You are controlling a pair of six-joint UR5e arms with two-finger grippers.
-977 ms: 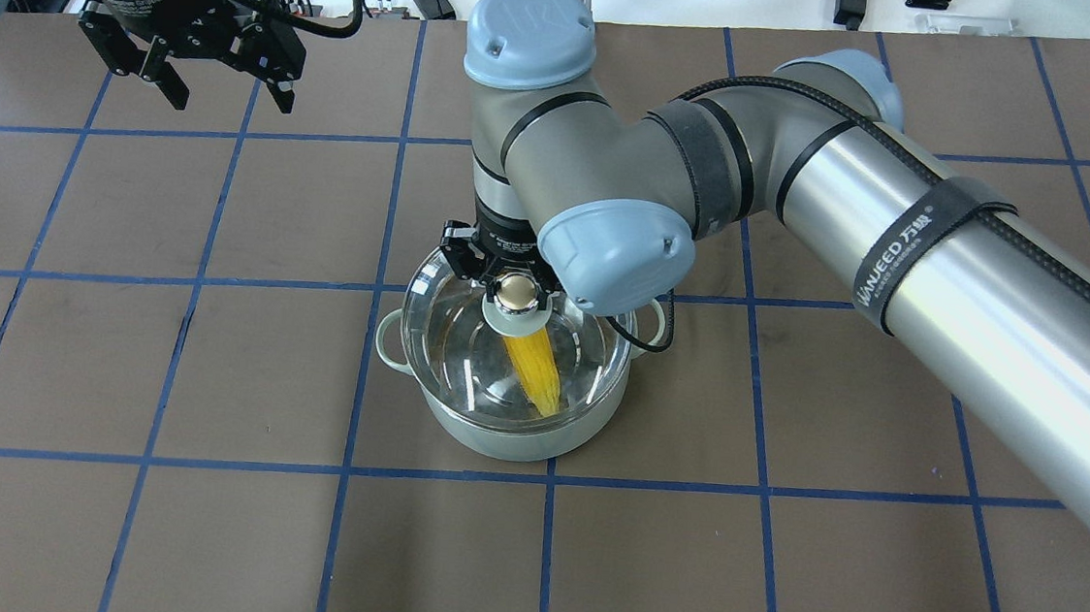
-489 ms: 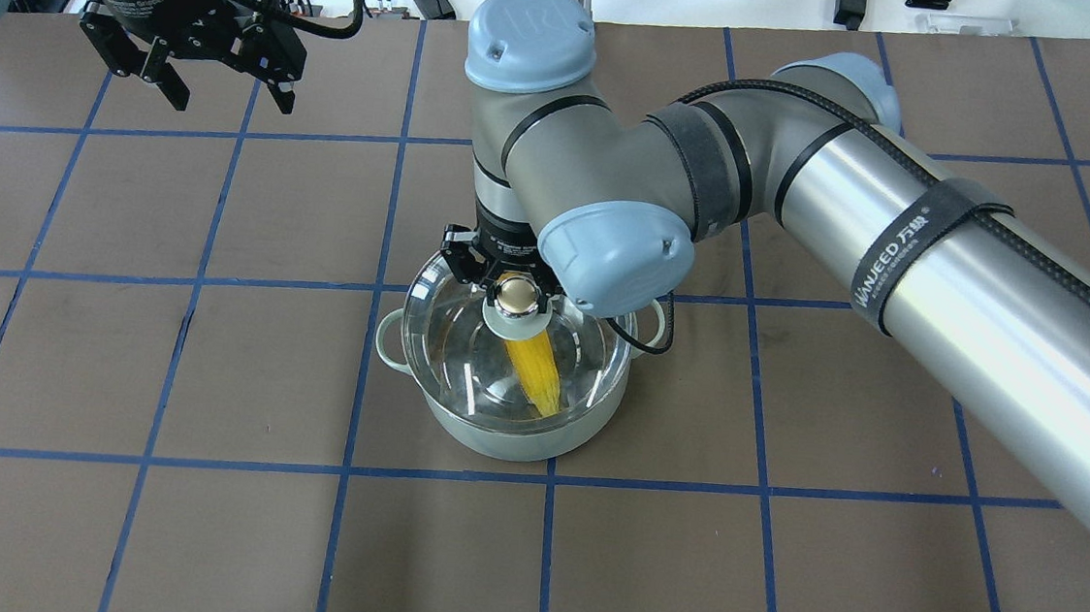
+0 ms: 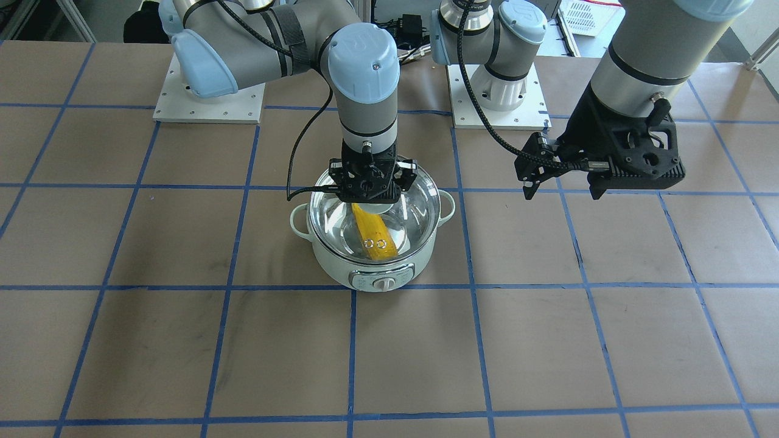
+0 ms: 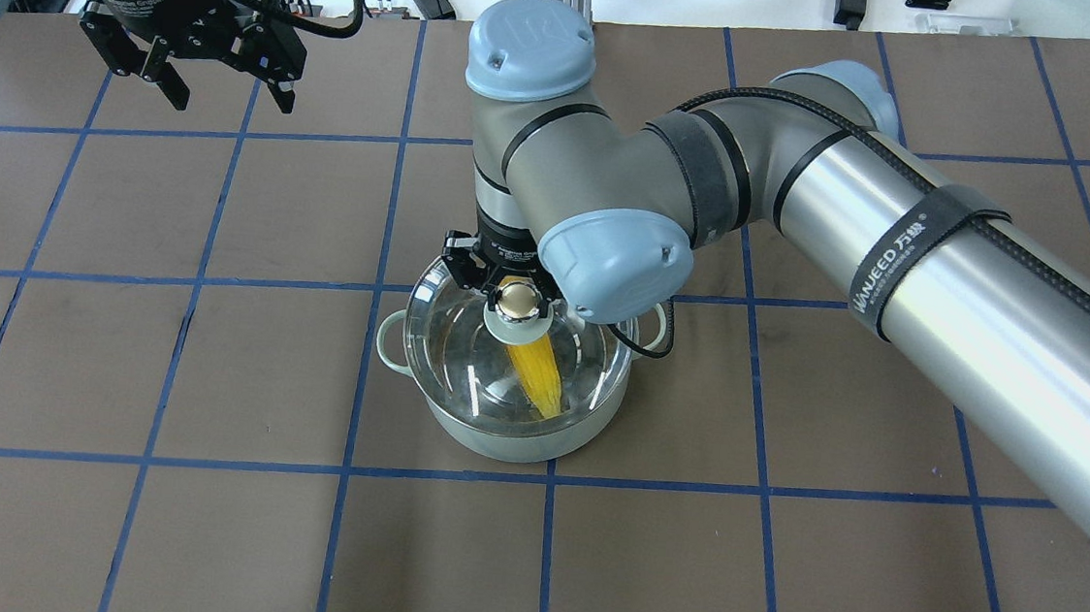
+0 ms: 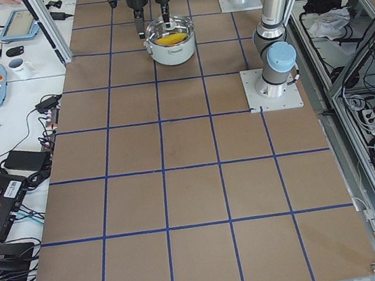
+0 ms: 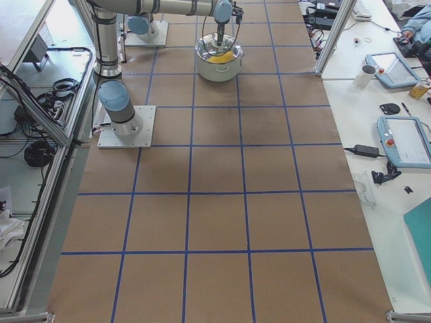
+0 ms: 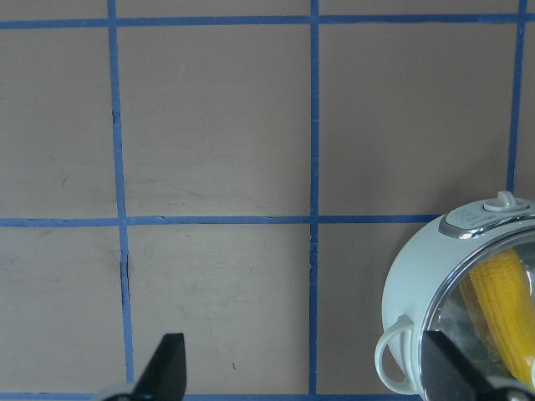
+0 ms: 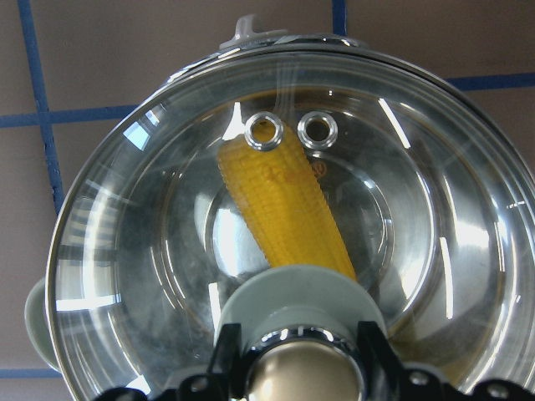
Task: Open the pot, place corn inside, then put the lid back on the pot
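The pale mint-green pot (image 4: 496,438) stands mid-table, its control knob (image 3: 383,283) facing away from the robot. The yellow corn (image 4: 540,374) lies inside it and shows through the glass in the right wrist view (image 8: 284,209). The clear glass lid (image 4: 458,358) covers the pot's mouth; I cannot tell whether it rests on the rim or hangs just above it. My right gripper (image 4: 518,294) comes straight down and is shut on the lid's cream-gold knob (image 8: 301,372). My left gripper (image 4: 216,95) is open and empty, raised over the table's far left, away from the pot (image 7: 418,276).
Brown table with a blue tape grid. The right arm's black cable (image 4: 645,338) loops beside the pot's right handle. The arm bases (image 3: 496,91) stand at the robot's edge. Side benches hold tablets and a mug (image 6: 367,74).
The right arm has sunk slightly with the lid in its grip, bringing the lid closer down onto the pot. The left arm has not moved.
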